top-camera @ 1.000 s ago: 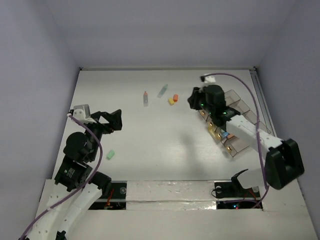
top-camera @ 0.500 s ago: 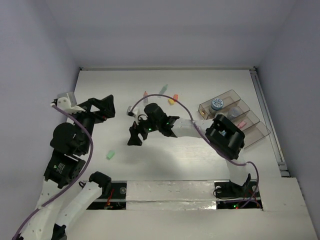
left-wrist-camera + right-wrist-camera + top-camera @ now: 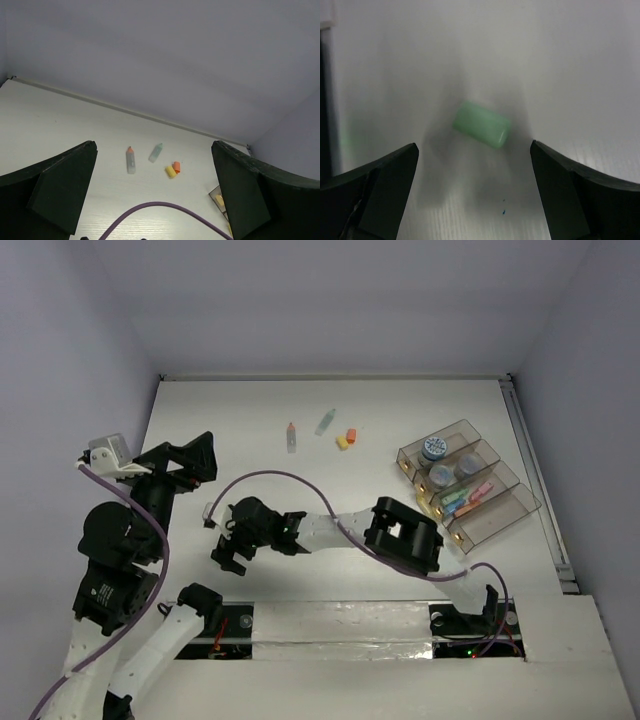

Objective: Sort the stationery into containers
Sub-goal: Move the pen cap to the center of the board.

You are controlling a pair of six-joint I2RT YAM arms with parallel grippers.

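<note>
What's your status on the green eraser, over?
Right gripper open, lined up on green eraser, not gripping. Left gripper open, empty, off to the side. Nothing in the way.

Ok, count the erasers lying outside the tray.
3: orange eraser and yellow eraser side by side, far middle; green eraser under the open right gripper. More could be hidden.

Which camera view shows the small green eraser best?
The right wrist view: the green eraser lies large and unobstructed, framed by the fingers of the open right gripper. In the top external view that gripper covers it; the left wrist view does not include it.
</note>
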